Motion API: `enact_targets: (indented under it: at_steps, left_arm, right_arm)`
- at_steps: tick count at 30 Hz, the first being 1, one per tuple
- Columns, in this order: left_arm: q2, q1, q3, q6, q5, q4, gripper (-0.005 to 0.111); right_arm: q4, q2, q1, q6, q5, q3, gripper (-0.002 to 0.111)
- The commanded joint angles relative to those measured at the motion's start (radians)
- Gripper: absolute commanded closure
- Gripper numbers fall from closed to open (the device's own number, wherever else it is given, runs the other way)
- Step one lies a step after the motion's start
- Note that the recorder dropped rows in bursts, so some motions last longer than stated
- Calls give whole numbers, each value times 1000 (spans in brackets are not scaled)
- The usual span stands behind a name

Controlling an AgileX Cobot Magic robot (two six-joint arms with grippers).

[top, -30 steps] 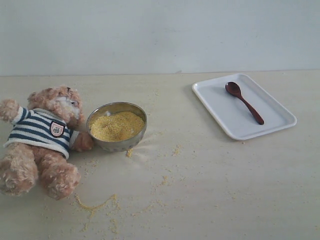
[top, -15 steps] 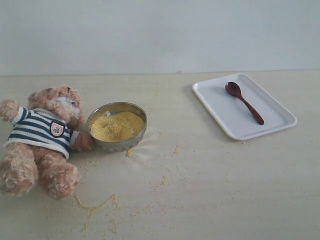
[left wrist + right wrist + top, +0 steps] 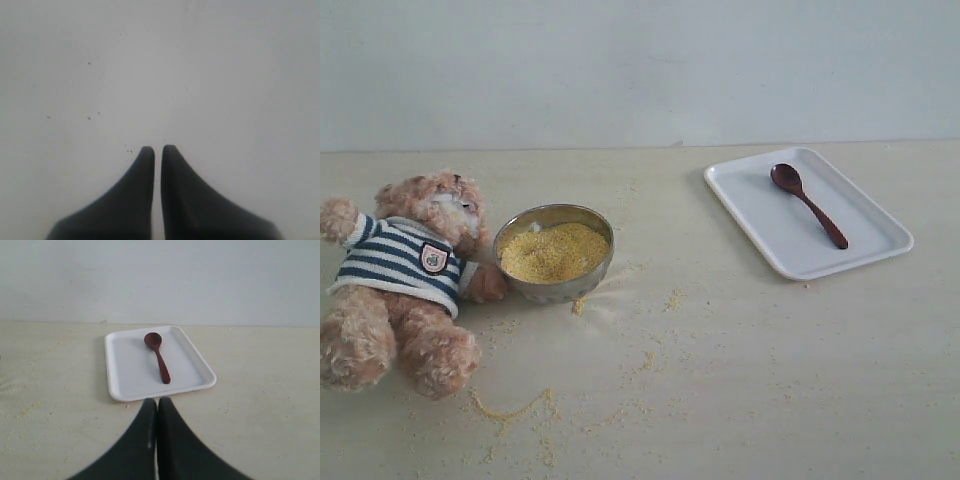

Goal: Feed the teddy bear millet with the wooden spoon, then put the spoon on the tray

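1. The right gripper [image 3: 158, 401] is empty, its dark jaws pressed together. The left gripper [image 3: 157, 148] is also drawn in to a thin slit and grips nothing. It faces a bare pale surface with a few dark specks.
2. The small dark reddish-brown wooden spoon [image 3: 808, 205] lies flat on the flat white rectangular tray [image 3: 760, 215]. Its round bowl points toward the far side, and its slim handle runs diagonally toward the near right edge.
3. In the right wrist view the spoon lies straight ahead of the closed fingertips but well apart from them. Its handle end is nearer the gripper, and the tray's near rim lies between the two.
4. The fuzzy light-brown teddy bear [image 3: 405, 275] in a navy-and-white striped shirt lies on its back at the left of the pale table [image 3: 770, 380]. One paw rests against the round steel bowl [image 3: 552, 291], which is heaped with fine yellow millet [image 3: 553, 251]. Loose grains [image 3: 510, 410] are scattered in front. All of this is well apart from the tray.
5. Risk: shut jaws cannot straddle the handle. Coming down like this would probably shove the spoon across the smooth tray.
6. Risk: the handle lies flush on the tray, so a shallow pinch may catch only one edge. The spoon could then twist in the grip.
7. Risk: the bowl looks full nearly to its rim and has the paw against it. A deep scoop could spill more grain or nudge the bowl and the bear.
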Motion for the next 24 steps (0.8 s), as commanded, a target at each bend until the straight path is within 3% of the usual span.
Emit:
enact_targets:
  at_steps: [1, 5, 13, 24]
  left_arm:
    - [-3, -59, 50, 60, -3, 9, 102]
    - [-3, -76, 74, 120, -53, 9, 102]
    - [-3, -76, 85, 80, -71, 102, 102]
    - [-7, -76, 188, -898, -224, 1035, 102]
  right_arm:
    - [-6, -3, -2, 0, -12, 0, 108]
    - [-6, -3, -2, 0, -12, 0, 108]
    - [-6, -3, -2, 0, -12, 0, 108]
    - [-6, -3, -2, -1, -12, 0, 108]
